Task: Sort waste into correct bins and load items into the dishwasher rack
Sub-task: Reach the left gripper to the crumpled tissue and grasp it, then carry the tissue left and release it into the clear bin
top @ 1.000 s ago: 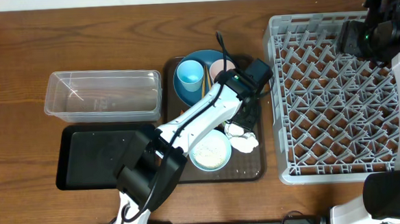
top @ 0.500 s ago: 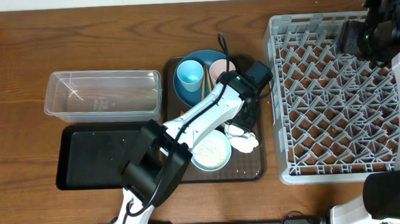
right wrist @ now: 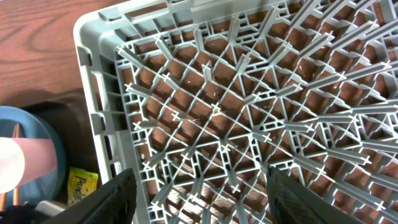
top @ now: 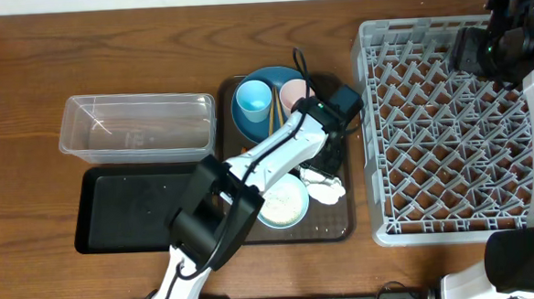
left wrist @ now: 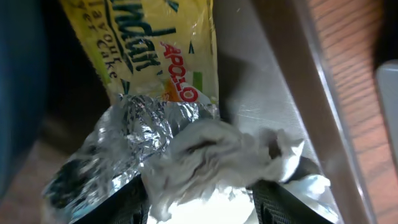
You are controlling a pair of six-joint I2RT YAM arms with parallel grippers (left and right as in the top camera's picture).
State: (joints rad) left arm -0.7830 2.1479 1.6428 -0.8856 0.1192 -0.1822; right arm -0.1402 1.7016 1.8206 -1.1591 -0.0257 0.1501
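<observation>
The tissue [left wrist: 217, 155] sits between the half-parted jaws of our left gripper [left wrist: 205, 202]; whether pinched, we cannot tell. Beyond lies the snack wrapper [left wrist: 155, 56]. The left gripper has lowered: nothing lifted yet. Our right gripper [right wrist: 205, 196] gapes wide above the rack [right wrist: 249, 112].

- the rack [top: 374, 162] is being kept at the right side of the table [top: 25, 71].
- the serving tray [top: 335, 221] is being flanked by the rack just to its right and by the tub [top: 136, 100] and the shallow tray [top: 133, 207] to its left.
- the tub is being kept just behind the shallow tray.
- the plate [top: 268, 74] is being carried at the back of the serving tray, with the left-hand cup [top: 253, 99] and the right-hand cup [top: 293, 95] on it and the chopsticks [top: 271, 113] laid between them.
- the bowl [top: 283, 227], with rice [top: 282, 202] in it, is being carried at the front of the serving tray, the tissue [top: 326, 188] just to its right.
- the wrapper [left wrist: 155, 43] is being touched at one end by the tissue.
</observation>
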